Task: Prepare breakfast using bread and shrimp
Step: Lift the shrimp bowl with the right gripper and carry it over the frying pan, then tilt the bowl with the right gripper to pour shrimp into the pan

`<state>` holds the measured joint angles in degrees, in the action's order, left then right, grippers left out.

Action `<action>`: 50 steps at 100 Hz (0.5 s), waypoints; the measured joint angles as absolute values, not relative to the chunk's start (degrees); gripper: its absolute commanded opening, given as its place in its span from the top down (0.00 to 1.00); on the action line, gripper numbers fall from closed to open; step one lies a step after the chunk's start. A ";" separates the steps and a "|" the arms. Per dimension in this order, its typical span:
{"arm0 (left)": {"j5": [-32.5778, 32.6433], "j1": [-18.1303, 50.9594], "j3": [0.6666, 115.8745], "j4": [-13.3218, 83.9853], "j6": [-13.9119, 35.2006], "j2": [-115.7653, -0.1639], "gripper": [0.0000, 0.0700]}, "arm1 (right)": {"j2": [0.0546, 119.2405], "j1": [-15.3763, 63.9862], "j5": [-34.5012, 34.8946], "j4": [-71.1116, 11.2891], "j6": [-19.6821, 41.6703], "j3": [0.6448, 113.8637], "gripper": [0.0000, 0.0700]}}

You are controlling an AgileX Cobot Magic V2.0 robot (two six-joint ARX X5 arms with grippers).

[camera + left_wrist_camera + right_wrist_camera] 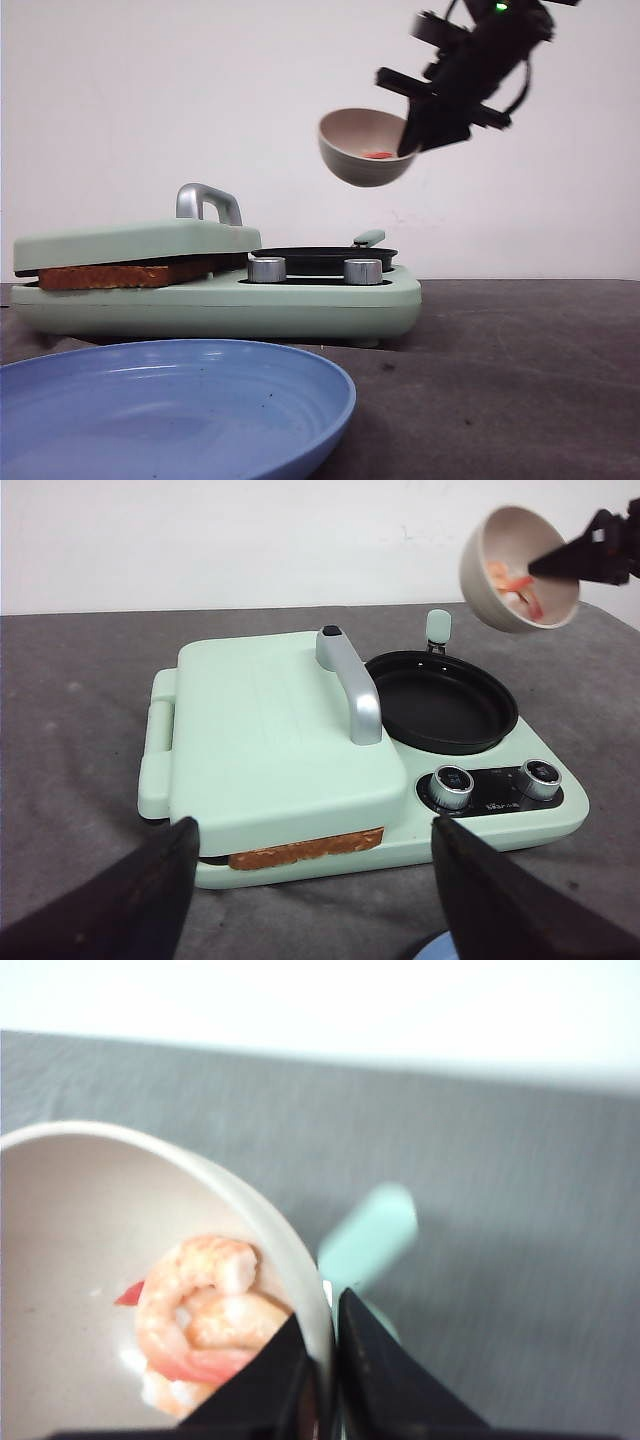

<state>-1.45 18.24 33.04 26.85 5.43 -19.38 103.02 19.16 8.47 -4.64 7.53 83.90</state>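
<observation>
Shrimp (200,1310) sit in the beige bowl (365,148) that your right end effector (325,1360) pinches by the rim, tilted in the air above the black pan (442,702). Bread (305,851) lies pressed under the closed lid (270,725) of the green breakfast maker (300,305) on the table (520,380), with only its brown crust showing. Your left end effector (315,880) hangs spread wide before the machine, holding nothing. Near the front edge you see a blue plate (170,410).
</observation>
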 measured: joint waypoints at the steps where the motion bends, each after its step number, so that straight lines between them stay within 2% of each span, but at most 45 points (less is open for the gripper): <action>1: -1.45 18.24 33.04 26.85 5.43 -19.38 0.44 | 103.02 19.46 7.77 -4.21 7.03 83.90 1.00; 21: -1.45 18.24 33.06 26.85 5.43 -19.38 0.44 | 103.02 25.65 -6.20 5.02 -7.25 83.90 1.00; 50: -1.45 18.24 33.06 29.08 4.97 -19.38 0.44 | 103.00 30.94 -14.94 15.90 -30.48 83.90 1.00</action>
<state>-1.45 18.24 33.06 29.08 4.97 -19.38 103.00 30.94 -14.94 15.90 -30.48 83.90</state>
